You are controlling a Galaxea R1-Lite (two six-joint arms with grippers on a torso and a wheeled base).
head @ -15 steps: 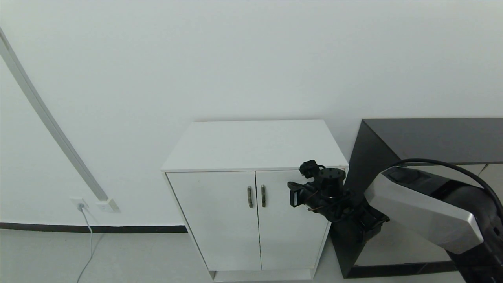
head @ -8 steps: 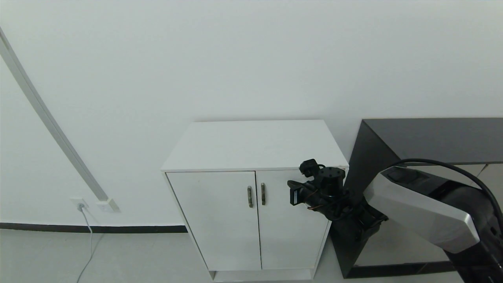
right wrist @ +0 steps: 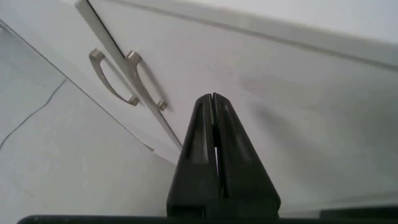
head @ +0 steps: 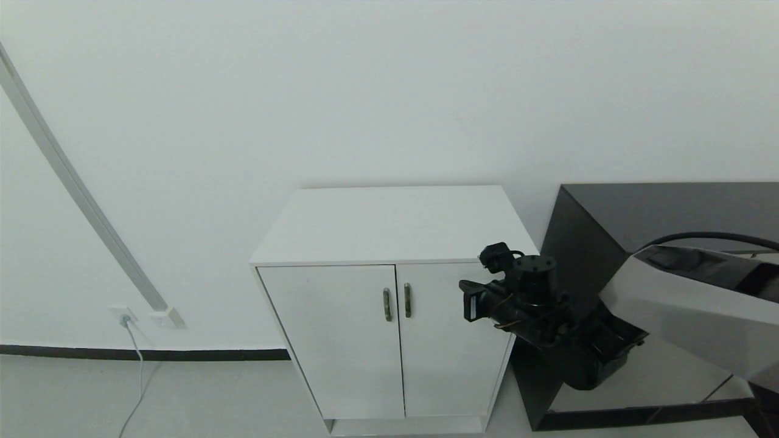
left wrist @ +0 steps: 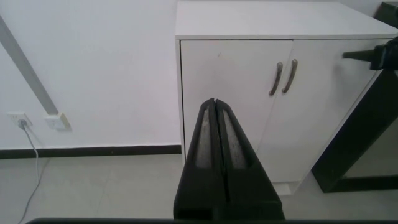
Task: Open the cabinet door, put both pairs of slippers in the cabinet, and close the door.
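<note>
The white cabinet [head: 389,225] is standing against the wall, its 2 doors sitting flush and closed, 2 slim metal handles [head: 387,304] flanking the centre seam; the right gripper [right wrist: 213,99] is hovering near the right door, fingers pressed together on nothing; the left gripper [left wrist: 215,103] is hanging well back, likewise pinched closed; the head view is taking in a black unit [head: 608,207] just beside the cabinet and a wall socket [head: 125,316]; the right wrist view is giving the handles close up.
</note>
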